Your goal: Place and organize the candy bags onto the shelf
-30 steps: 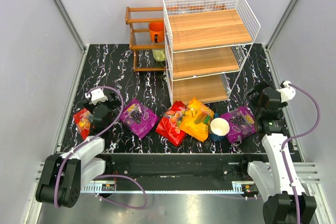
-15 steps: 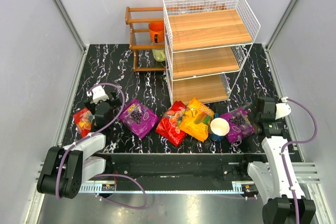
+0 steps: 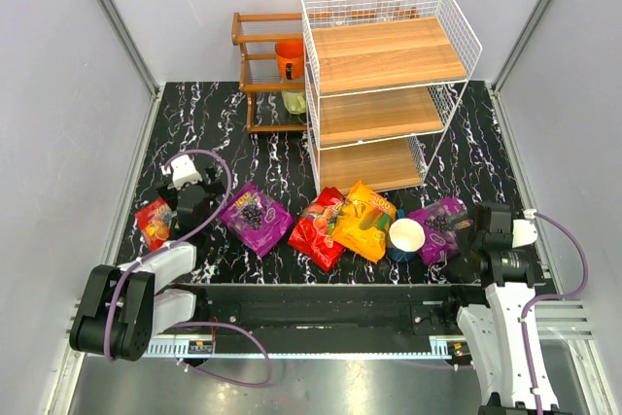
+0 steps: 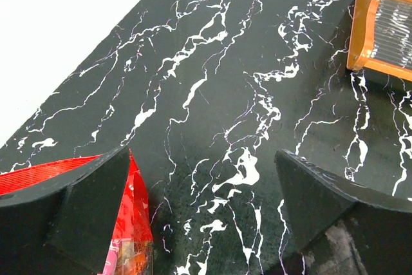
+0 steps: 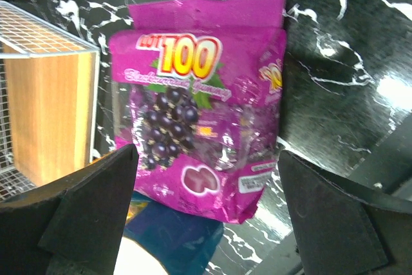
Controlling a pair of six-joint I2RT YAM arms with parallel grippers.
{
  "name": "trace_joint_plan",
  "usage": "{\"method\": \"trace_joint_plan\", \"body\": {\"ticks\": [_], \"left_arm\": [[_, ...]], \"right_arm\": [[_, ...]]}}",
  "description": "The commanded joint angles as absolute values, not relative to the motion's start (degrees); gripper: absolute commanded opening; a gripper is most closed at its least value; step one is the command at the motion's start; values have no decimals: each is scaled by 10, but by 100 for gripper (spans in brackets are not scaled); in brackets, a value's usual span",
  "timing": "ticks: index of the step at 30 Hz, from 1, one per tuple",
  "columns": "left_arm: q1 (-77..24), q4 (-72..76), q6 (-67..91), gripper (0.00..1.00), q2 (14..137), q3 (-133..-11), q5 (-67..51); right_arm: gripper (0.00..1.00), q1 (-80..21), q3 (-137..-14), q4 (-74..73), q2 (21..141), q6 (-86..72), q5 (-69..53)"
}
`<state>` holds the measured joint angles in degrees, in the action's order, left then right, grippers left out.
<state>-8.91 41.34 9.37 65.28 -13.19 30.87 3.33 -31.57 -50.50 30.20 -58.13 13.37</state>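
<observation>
Five candy bags lie in a row near the table's front: a red one (image 3: pixel 154 224), a purple one (image 3: pixel 258 218), a red one (image 3: pixel 321 230), an orange-yellow one (image 3: pixel 362 219) and a purple one (image 3: pixel 442 225). The white wire shelf (image 3: pixel 389 94) stands behind them, its three boards bare. My left gripper (image 3: pixel 191 203) is open and low beside the left red bag, whose corner (image 4: pixel 132 249) touches the left finger. My right gripper (image 3: pixel 476 233) is open just right of the right purple bag (image 5: pixel 199 107), which shows between its fingers.
A white paper cup with a blue outside (image 3: pixel 405 238) stands between the orange-yellow and right purple bags; it also shows in the right wrist view (image 5: pixel 167 236). A dark brown wooden rack (image 3: pixel 267 65) with an orange cup stands left of the shelf. Grey walls enclose the table.
My right arm has drawn back toward the table's near edge and come down beside the right purple bag. My left gripper has shifted only slightly.
</observation>
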Motion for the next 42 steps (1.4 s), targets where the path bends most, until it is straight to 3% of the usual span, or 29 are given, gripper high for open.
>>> {"method": "trace_joint_plan", "body": {"ticks": [1, 23, 33, 42], "left_arm": [[-91, 425, 101, 99, 656, -156, 323], [-91, 414, 105, 99, 663, -161, 332], [-90, 409, 105, 99, 666, -164, 335], [-91, 406, 106, 99, 668, -167, 337]], "right_arm": [[98, 32, -336, -568, 303, -595, 126], [99, 32, -312, -547, 307, -607, 100], [96, 32, -286, -521, 312, -619, 93], [87, 32, -263, -494, 318, -623, 90]]}}
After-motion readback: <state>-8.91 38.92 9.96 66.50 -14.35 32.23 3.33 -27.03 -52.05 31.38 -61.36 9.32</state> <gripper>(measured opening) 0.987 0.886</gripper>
